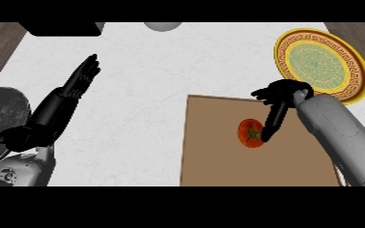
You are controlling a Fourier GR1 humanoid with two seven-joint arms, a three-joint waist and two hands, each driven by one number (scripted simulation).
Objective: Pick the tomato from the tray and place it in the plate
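Note:
A red tomato [249, 133] with a green star-shaped stem lies on the brown tray [214, 149] at the lower right. My right hand [279, 101] hangs over the tray's upper right part; one finger points down and touches the tomato's right side while the others stretch out to the left. Nothing is gripped. The round plate [321, 63], yellow-rimmed with a green patterned centre, sits on the counter just above and to the right of that hand. My left hand [78, 84] rests open at the left, fingers straight and pointing up.
A black block [61, 28] sits at the top left and a grey rounded object [164, 26] at the top centre. A dark round object [13, 107] shows at the left edge. White marble counter [143, 77] lies between the left hand and the tray.

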